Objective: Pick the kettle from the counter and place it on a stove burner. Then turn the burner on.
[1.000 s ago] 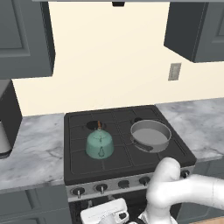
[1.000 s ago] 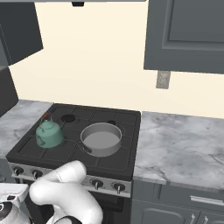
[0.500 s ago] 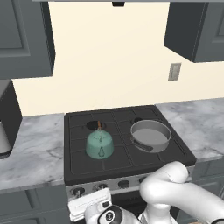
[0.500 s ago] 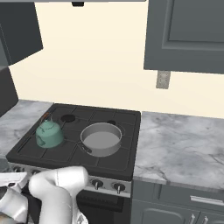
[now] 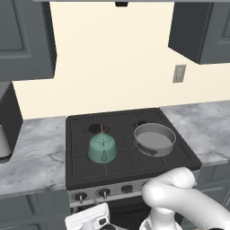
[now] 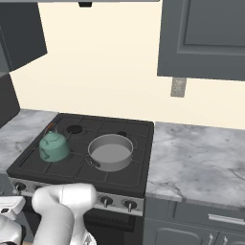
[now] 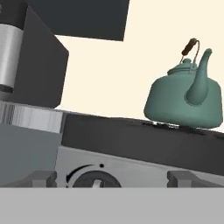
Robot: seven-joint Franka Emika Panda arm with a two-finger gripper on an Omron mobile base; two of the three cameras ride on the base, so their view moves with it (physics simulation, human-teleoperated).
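Observation:
The teal-green kettle (image 5: 102, 148) stands upright on the stove's front-left burner (image 5: 91, 160), its wire handle raised; it also shows in the right base view (image 6: 53, 147) and, from low in front, in the hand view (image 7: 183, 98). My gripper (image 7: 113, 178) is open and holds nothing. It hangs low before the stove's front panel (image 5: 90, 219), below and left of the kettle. In the hand view a control knob (image 7: 94, 179) sits between the two fingertips (image 7: 41, 177). Marble counter (image 5: 31, 152) flanks the stove.
A wide grey metal pan (image 5: 154, 138) occupies the front-right burner. The back-left burner (image 5: 96, 129) is bare. A row of knobs (image 5: 104, 193) lines the stove front. Dark upper cabinets (image 5: 27, 40) hang on both sides. A tall dark appliance (image 7: 39, 61) stands on the left counter.
My hand has slid left along the stove front and dropped lower, with the elbow following. The kettle and pan have not moved.

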